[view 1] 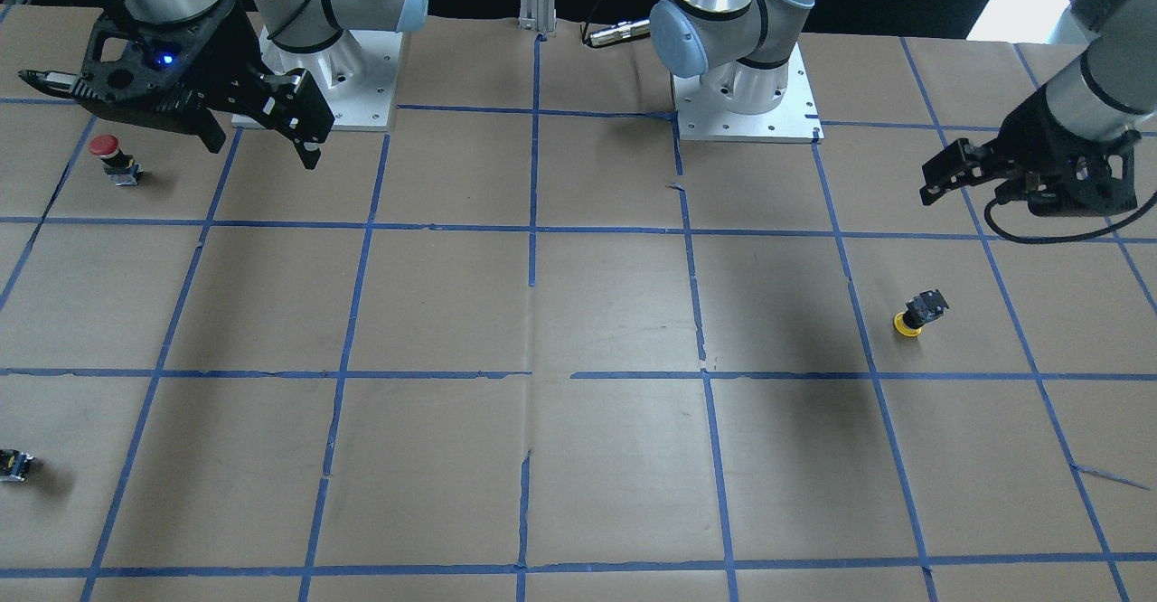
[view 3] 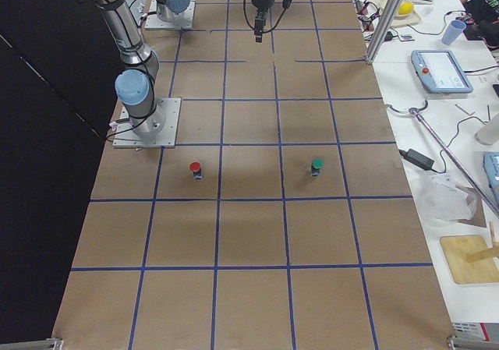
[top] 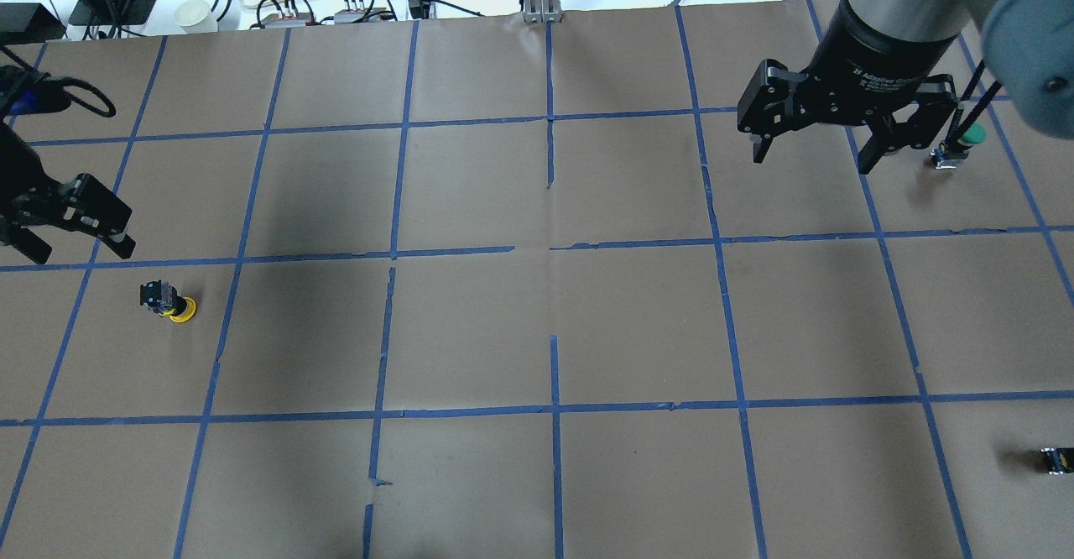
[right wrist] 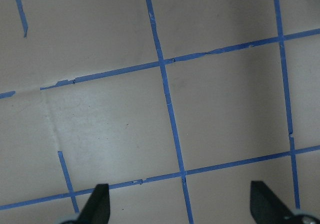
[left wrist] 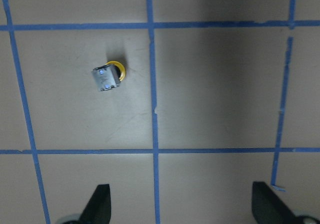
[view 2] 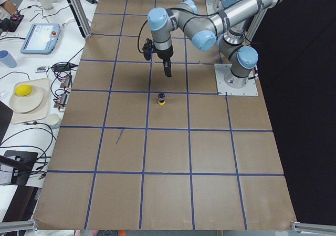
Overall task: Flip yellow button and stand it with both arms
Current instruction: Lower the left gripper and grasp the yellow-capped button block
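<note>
Yellow button (view 1: 917, 313) lies tipped over; right arm (top: 891, 34) reads "Adaptive".

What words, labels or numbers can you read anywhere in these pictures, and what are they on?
"Adaptive": white print on the black collar above the right gripper; neighbouring words too blurred.
Handheld screen: too small to read.
Yellow button: no legible marking.
</note>
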